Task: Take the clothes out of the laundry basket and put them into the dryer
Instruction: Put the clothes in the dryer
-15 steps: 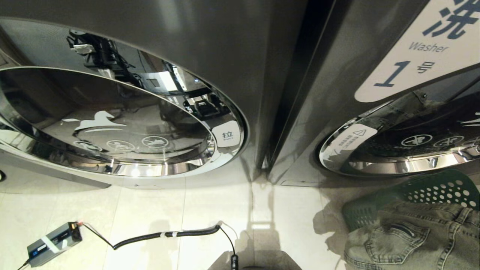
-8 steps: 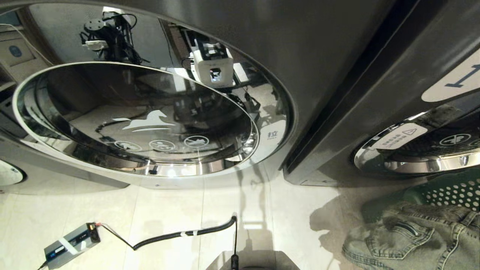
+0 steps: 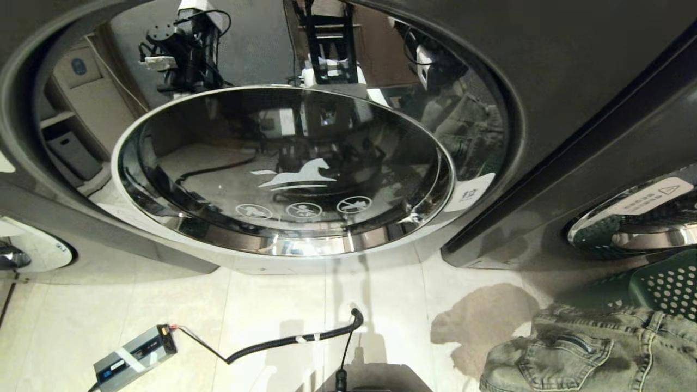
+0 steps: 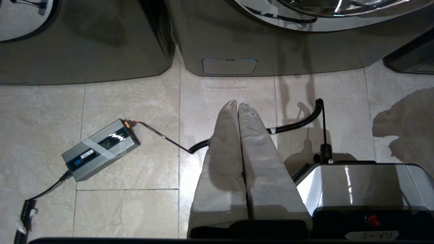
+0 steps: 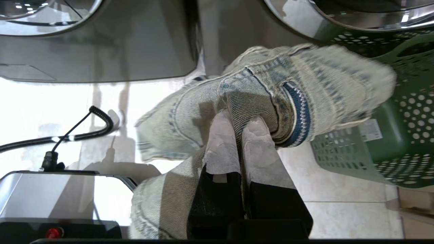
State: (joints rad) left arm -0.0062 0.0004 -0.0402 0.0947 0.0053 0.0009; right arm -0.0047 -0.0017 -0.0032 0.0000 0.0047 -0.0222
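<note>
A dark grey machine (image 3: 544, 65) fills the head view, its chrome-ringed round door (image 3: 283, 169) bearing a white horse emblem and shut. To its right stands a second machine (image 3: 615, 179) with only part of its door in view. Both stand on the pale tiled floor (image 3: 272, 316). The green basket (image 3: 664, 283) sits on the floor at the foot of the second machine, with pale jeans (image 3: 593, 354) bunched beside it. The right end effector (image 5: 240, 127) is clamped on the jeans, holding them above the floor beside the basket. The left end effector (image 4: 238, 105) hangs closed and empty above the tiles. A grey power brick (image 3: 135, 356) and a black cable (image 3: 305, 340) lie on the floor near the first machine.
</note>
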